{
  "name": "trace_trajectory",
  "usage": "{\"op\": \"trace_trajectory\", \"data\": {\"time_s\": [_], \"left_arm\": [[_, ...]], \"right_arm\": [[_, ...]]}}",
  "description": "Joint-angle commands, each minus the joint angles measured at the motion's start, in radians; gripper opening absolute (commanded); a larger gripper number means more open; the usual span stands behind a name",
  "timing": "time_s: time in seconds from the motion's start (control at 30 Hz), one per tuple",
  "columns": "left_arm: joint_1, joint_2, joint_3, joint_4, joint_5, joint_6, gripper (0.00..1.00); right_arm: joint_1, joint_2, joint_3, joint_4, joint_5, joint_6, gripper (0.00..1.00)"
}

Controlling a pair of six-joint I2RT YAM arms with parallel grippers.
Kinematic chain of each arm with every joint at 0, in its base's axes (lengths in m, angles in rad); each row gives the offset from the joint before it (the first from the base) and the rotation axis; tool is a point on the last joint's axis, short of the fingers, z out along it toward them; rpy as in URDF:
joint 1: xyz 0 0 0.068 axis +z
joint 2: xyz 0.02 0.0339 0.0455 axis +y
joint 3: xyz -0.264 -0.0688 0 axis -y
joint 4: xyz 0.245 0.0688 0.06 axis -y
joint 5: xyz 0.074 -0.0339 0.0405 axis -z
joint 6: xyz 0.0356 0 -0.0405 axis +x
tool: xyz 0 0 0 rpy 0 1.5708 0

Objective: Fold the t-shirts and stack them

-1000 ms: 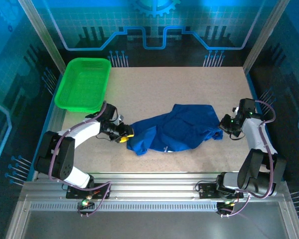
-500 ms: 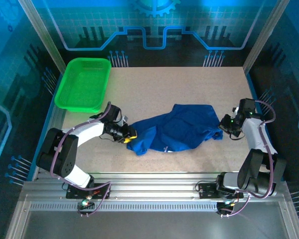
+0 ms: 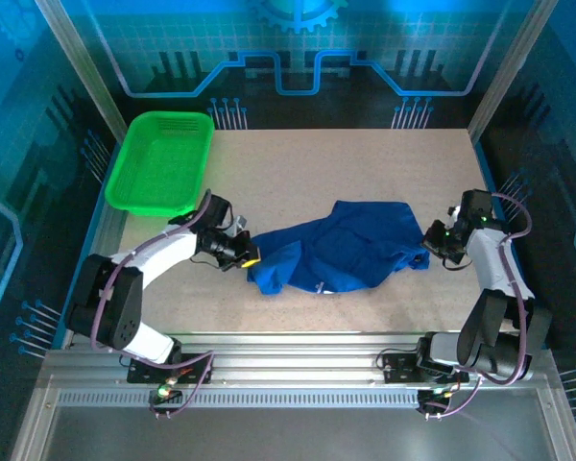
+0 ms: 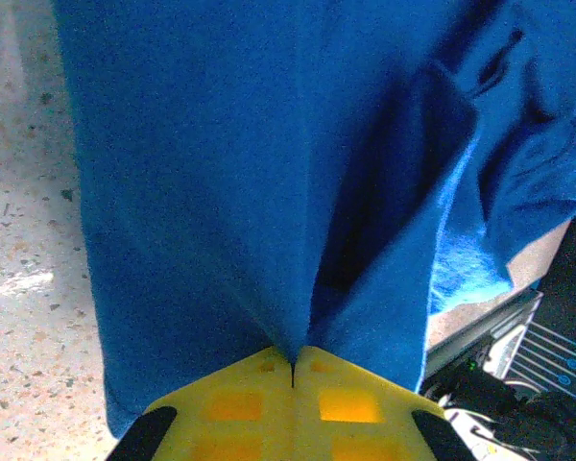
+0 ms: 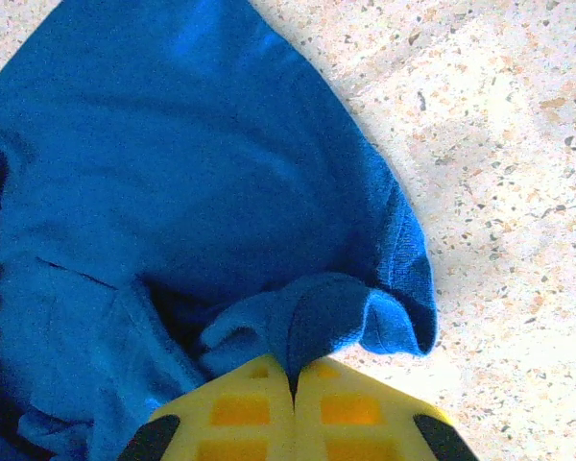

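Blue t-shirt within both end effectors' grip

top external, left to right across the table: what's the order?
green plastic basket → left gripper, shut on the shirt's left edge → royal-blue t-shirt, crumpled mid-table → right gripper, shut on the shirt's right edge.
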Motion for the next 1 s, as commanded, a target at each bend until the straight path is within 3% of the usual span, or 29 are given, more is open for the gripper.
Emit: {"op": "trace_trajectory", "data": {"time_s": [0.0, 0.97], "left_arm": [[0.001, -0.03, 0.049, -0.099, -0.011, 0.059, 0.01], [-0.077, -0.054, -0.082, -0.044, 0.051, 0.023, 0.33]], "right_arm": [[-0.009, -0.014, 0.009, -0.012, -0.011, -0.019, 0.03], [-0.009, -0.016, 0.005, -0.023, -0.006, -0.034, 0.03]]}}
